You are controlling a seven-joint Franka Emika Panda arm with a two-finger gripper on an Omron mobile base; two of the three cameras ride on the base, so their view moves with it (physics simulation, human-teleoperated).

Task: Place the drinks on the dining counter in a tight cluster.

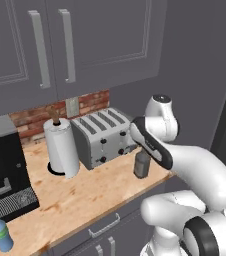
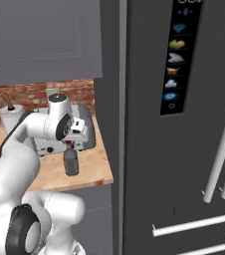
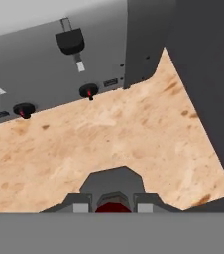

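Wood counter (image 1: pixel 80 195) under grey cabinets, fridge (image 2: pixel 184 124) at its end. Toaster (image 1: pixel 101 136) sits against the brick wall, paper towel roll (image 1: pixel 61 146) beside it. My gripper (image 3: pixel 113 202) is clamped from above on the dark red-capped bottle (image 2: pixel 71 161), upright before the toaster, ready for lifting. The slim blue bottle (image 1: pixel 1 233) waits by the coffee machine (image 1: pixel 5 170).
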